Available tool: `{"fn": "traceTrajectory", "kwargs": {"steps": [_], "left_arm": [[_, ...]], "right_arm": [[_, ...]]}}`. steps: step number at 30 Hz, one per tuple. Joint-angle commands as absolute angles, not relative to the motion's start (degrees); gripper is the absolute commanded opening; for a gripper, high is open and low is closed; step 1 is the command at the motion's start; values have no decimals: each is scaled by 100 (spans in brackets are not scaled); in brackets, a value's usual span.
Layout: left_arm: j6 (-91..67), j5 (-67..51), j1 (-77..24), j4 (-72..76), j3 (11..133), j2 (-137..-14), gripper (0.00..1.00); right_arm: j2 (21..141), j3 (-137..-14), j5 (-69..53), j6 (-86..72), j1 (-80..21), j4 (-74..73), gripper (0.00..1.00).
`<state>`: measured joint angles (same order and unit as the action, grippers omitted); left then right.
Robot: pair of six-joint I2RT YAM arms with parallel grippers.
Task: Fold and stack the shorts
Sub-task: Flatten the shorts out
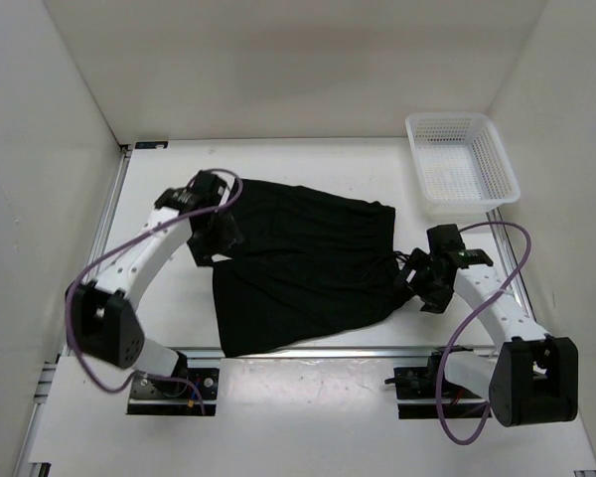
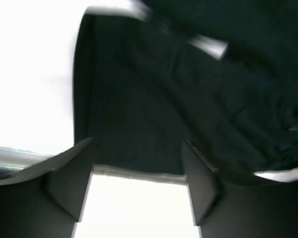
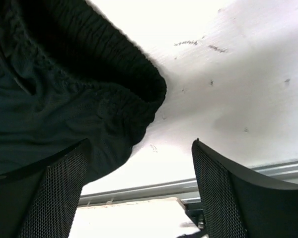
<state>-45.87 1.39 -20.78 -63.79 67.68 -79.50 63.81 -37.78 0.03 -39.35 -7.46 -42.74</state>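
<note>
— What sat nearest the right wrist lens?

— The two mesh-faced fingers [image 3: 228,188] of the right gripper [image 3: 139,148]. They stood spread apart with bare tabletop [image 3: 228,74] between them and nothing clamped.

— And the shorts [image 3: 49,99]?

— Their gathered waistband [image 3: 114,64] lay bunched just past the finger at 9 o'clock in that view. I couldn't tell whether the cloth touched it.

— What about the left side?

— That view was blurred. The left gripper [image 2: 139,148] was also spread wide and gripped nothing. The black fabric's edge ran across just beyond the fingertips [image 2: 64,183], with white tabletop in the gap.

— How did it look from above?

— The shorts lay flat at the centre of the tabletop, waistband toward 3 o'clock and the two legs splayed toward 9 o'clock. The left gripper was at the 9 o'clock edge, over the split between the legs. The right gripper was at the 3 o'clock edge, by the waistband.

— Was anything else there?

— A white mesh basket [image 1: 461,204] was at about 1 o'clock, apart from the shorts.
</note>
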Motion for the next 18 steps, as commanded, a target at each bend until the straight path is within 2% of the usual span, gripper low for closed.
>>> {"fn": "traceTrajectory", "kwargs": {"steps": [1,2,4,6,7,8,10,12,14,18], "left_arm": [[-3938,352,-1995,-6029,7644,-9003,77],[-3763,352,-1995,-6029,8116,-9278,76],[-3639,352,-1995,-6029,8550,-10032,76],[-3560,352,-1942,-6029,9102,-10483,75],[-3499,299,-1890,-6029,9271,-10894,73],[-3498,247,-1890,-6029,9412,-11081,73],[-3498,37,-1715,-5881,9606,-11485,68],[-3419,-140,-1496,-5714,9606,-11688,65],[-3288,-272,-1337,-5599,9606,-11934,64],[-3077,-553,-924,-5546,9501,-12234,63]], "right_arm": [[6460,-4323,394,-3710,-712,-4500,86],[6460,-4420,448,-3709,-712,-4500,86],[6547,-4657,501,-3517,-764,-4404,76],[6870,-5096,449,-3200,-765,-4132,61],[7073,-5263,353,-3104,-765,-4070,45],[7580,-5665,299,-2920,-765,-4069,38],[8153,-6071,29,-2734,-826,-3921,29],[8927,-6669,-26,-2585,-887,-3850,29],[9619,-7221,-131,-2584,-940,-3850,37],[10686,-8058,-211,-2654,-993,-3736,37]]}}
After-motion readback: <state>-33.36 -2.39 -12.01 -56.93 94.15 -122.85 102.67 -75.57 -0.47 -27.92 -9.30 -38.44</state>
